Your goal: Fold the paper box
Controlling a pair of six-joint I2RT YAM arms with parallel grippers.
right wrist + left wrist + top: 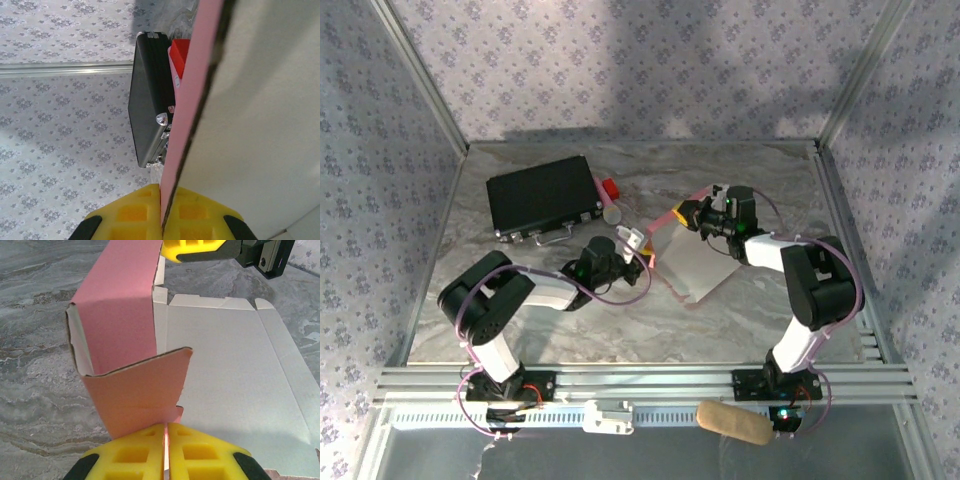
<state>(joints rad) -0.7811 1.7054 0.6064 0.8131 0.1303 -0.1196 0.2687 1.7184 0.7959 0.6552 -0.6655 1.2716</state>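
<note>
The paper box (pixel 698 262) lies mostly flat mid-table, whitish inner side up, with pink edges. Its left side panel (pixel 125 335) stands raised and folded, pink outside showing. My left gripper (pixel 645 255) is shut on the lower end of that pink panel, which shows as a thin pink strip between the yellow fingers of the left gripper (pixel 166 432). My right gripper (pixel 686 215) holds the top edge of the raised pink panel. In the right wrist view the right gripper (pixel 162 212) is shut on a pink cardboard edge (pixel 192 90). The right gripper's yellow fingers (pixel 200 250) appear at the top of the left wrist view.
A black case (pixel 542 197) lies at the back left, with a red object (pixel 611 187) and a pale cylinder (pixel 612 211) beside it. The case (pixel 147 100) shows behind the cardboard. A tan roll (pixel 733 421) rests on the front rail. Patterned walls enclose the marble table (pixel 620 330).
</note>
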